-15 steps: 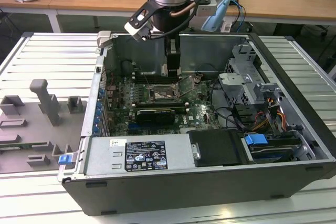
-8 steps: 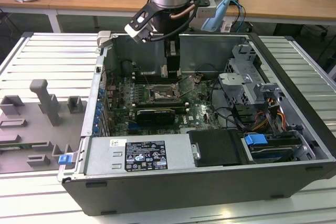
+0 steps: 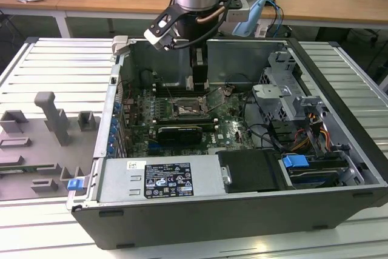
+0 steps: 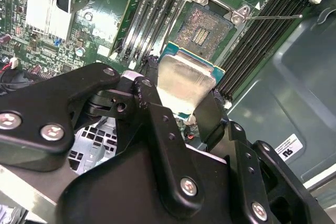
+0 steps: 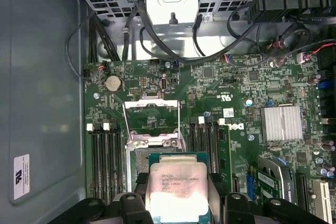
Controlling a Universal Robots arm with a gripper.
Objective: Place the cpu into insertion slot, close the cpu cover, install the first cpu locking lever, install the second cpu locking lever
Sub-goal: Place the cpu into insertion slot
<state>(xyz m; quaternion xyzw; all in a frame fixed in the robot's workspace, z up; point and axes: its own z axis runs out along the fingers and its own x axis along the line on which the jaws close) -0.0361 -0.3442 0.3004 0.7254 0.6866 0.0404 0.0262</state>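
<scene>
The cpu is clamped by its edges in the gripper, just above the bare socket near the middle of the board. The cover lies swung open, so the placing step is in hand. Seating the cpu likely calls for a level, square descent.

Colours and patterns, 6 items.
cpu: dull silver-grey top, teal-green rim. Hand: matte black, silver screw heads. Motherboard: dark green, speckled with small parts. Heatsink: pale silver, fine ribs. Table: light grey slats. Drive tab: bright blue.
</scene>
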